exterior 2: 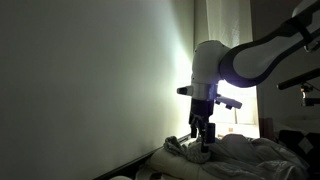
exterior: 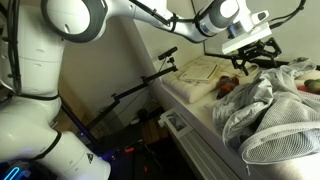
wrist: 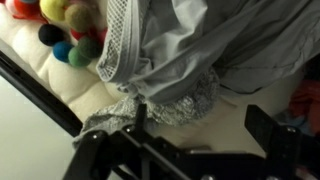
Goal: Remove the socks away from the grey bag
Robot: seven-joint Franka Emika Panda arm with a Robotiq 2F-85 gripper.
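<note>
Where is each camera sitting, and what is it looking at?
In an exterior view: beside the robot's base, looking along the white arm to the end effector above the grey bag.
In an exterior view: low and dim, side-on; the end effector points down at the heap.
Wrist view: looks down on the grey bag and colourful felt balls; open fingers show at the bottom.
All three share the end effector.

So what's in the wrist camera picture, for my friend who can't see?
A crumpled grey bag with a mesh edge fills the top, lying on a cream surface. Colourful felt balls sit at its top left; the open gripper shows at the bottom.
</note>
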